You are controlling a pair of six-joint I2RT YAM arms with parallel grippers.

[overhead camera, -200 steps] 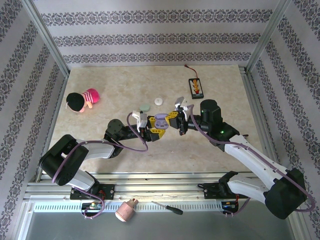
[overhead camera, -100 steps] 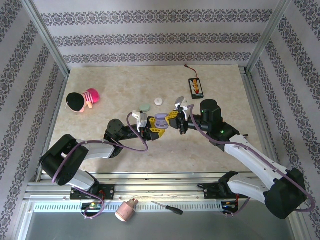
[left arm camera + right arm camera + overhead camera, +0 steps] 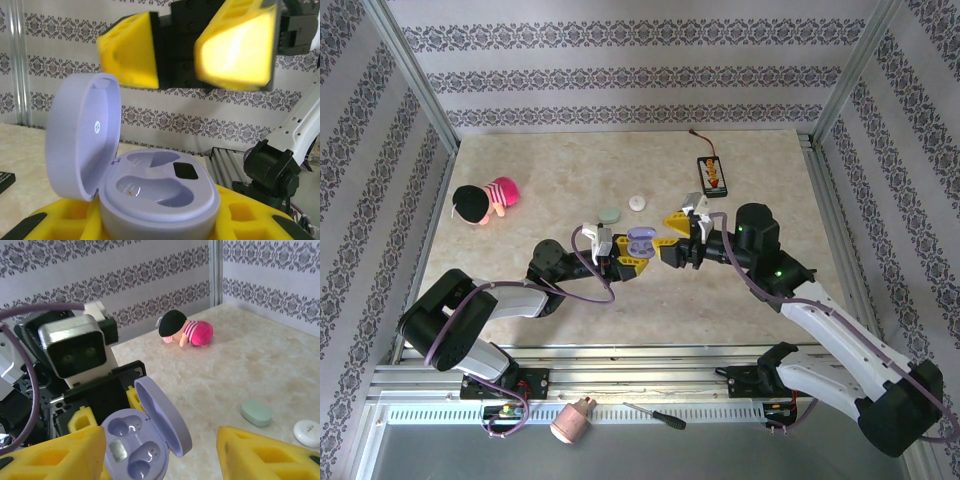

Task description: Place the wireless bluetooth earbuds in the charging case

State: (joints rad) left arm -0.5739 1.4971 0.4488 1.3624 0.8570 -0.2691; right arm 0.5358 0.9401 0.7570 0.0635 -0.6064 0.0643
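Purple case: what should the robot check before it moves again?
1. Purple case gripped by the left pincer: ok.
2. Lid standing open: ok.
3. Right pincer open, jaws wide apart: ok.
4. Nothing pinched between the right pincer's fingers: ok.
5. Right pincer above the case, not touching it: ok.
6. Earbuds seated in the wells: no; both wells are empty.
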